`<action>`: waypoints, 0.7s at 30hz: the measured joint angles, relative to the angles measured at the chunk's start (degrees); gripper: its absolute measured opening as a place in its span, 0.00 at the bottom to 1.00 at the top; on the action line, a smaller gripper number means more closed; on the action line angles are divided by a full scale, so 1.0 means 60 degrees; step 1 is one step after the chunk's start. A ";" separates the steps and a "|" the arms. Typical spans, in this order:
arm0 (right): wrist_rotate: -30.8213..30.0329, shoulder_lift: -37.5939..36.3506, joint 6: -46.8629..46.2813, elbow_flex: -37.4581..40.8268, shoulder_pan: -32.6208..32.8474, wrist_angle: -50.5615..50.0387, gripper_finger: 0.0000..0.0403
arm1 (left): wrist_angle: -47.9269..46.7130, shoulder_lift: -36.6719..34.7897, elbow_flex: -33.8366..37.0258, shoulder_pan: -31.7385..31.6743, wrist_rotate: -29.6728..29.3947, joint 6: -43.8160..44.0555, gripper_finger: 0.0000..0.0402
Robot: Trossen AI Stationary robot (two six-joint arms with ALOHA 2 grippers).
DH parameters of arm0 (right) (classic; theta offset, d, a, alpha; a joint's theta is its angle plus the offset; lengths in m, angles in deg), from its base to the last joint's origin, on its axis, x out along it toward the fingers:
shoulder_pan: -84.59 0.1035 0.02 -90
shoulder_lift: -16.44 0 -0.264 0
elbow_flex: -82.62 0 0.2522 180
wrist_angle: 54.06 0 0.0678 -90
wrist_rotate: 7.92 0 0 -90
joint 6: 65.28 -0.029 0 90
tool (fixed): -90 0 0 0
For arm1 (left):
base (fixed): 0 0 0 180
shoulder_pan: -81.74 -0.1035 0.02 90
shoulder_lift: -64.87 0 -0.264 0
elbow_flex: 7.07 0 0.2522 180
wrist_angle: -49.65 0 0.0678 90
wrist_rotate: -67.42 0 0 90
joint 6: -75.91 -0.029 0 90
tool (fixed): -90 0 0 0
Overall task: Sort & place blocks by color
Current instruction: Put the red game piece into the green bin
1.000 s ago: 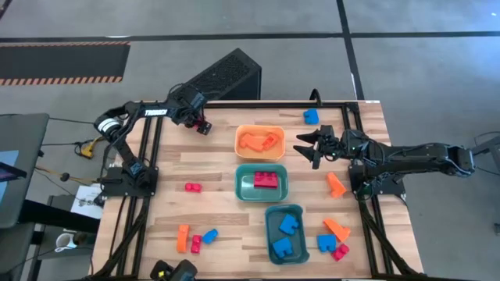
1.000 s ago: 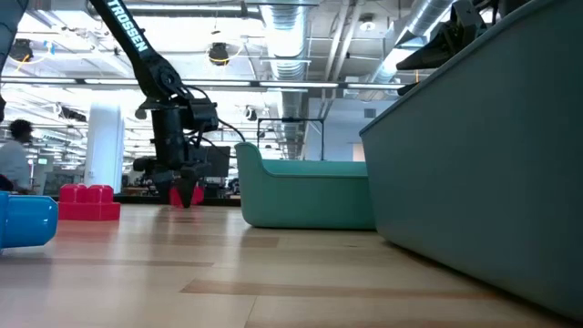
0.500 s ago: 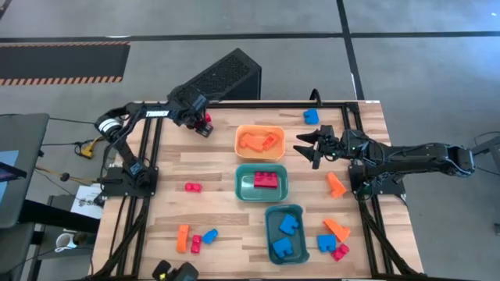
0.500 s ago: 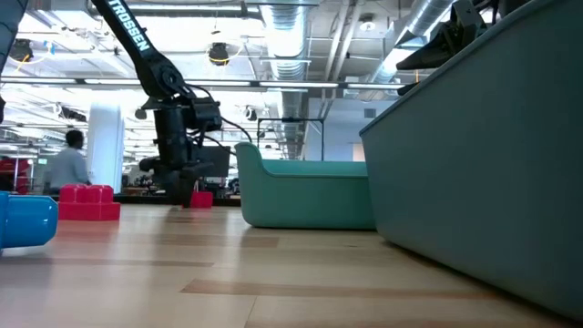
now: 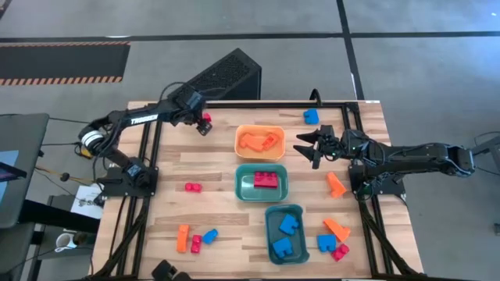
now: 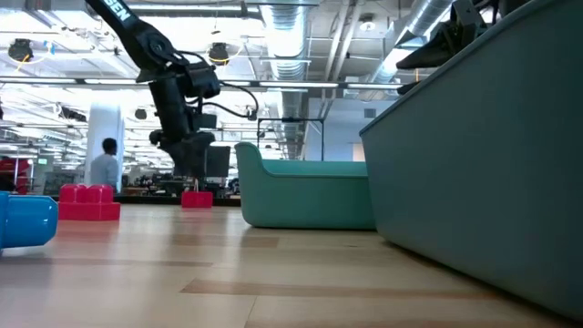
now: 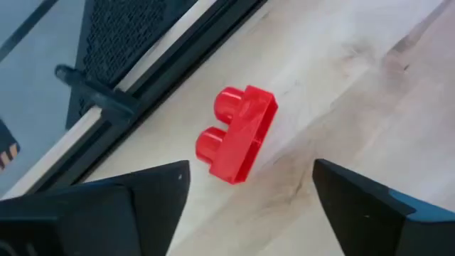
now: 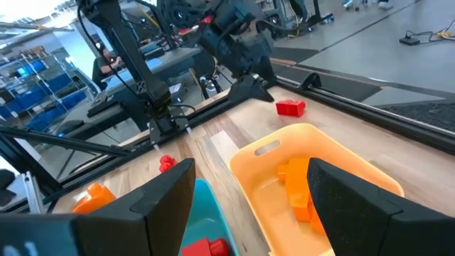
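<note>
Left gripper [image 7: 245, 188]: spread wide, empty, above red two-stud block [image 7: 237, 143].
Right gripper [image 5: 306, 146]: open, empty.
Risk: off-centre closing could flick it away.

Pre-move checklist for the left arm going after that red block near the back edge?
1. Left pincer open: ok, both fingers stand apart with nothing between them.
2. Red block free on the table: ok, lying on its side, untouched.
3. Block lined up between the fingers: ok, ahead of the gap in the left wrist view.
4. Teal bin with the red block in it reachable: cannot tell.
5. Right pincer out of the way: ok, open beside the orange bin.
6. Nothing around the block: ok.
</note>
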 joint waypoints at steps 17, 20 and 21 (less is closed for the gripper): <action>-0.0018 0.0000 0.0000 0.0000 -0.0011 0.0041 0.72 | 0.1269 0.1897 -0.0039 -0.0127 -0.0547 -0.0332 0.59; -0.0018 0.0000 0.0001 0.0000 -0.0011 0.0035 0.72 | 0.1117 0.1948 0.0014 -0.0056 -0.0337 -0.0324 0.42; -0.0018 0.0000 0.0004 0.0000 -0.0011 0.0032 0.72 | 0.1174 0.1929 -0.0006 -0.0019 -0.0237 -0.0329 0.34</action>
